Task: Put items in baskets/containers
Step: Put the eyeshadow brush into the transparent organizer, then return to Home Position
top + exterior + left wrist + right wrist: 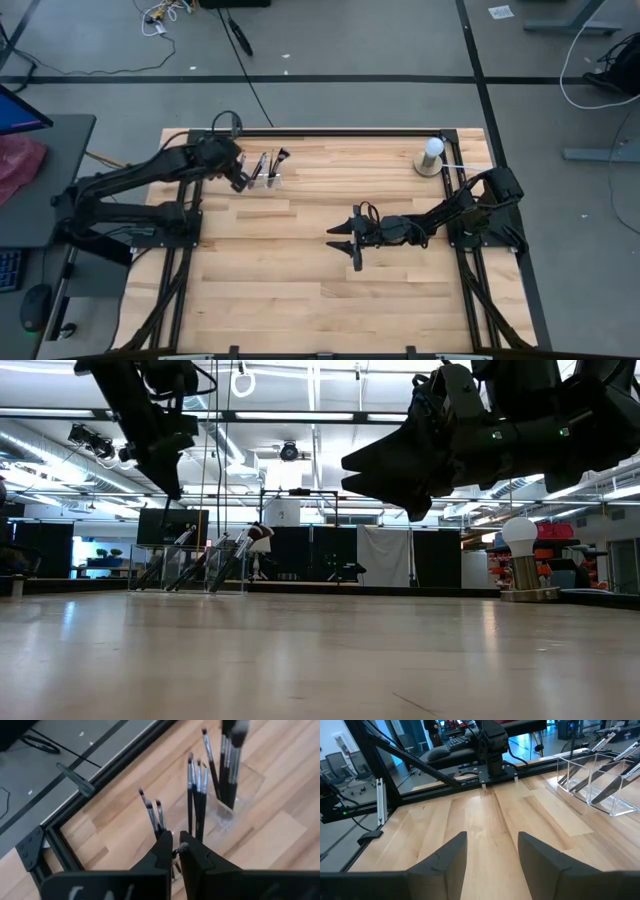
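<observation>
One clear holder (266, 178) near the table's far left edge, compartmented, with roughly a dozen dark-handled brushes (196, 785) leaning inside; exact count unclear. Directly above it, the left gripper (176, 851), fingers pressed together with a thin brush between them. Mid-table, well apart, the right gripper (491, 851), fingers spread and empty; one white bulb-shaped lamp (432, 153) at the far right corner.

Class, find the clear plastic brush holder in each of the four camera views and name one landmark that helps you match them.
High view: clear holder at the table's far left, beside the left gripper.
Low view: at left, brushes leaning inside.
Left wrist view: upper right, beyond the shut fingers.
Right wrist view: far right edge.
Shared landmark: the brushes standing in it.
</observation>
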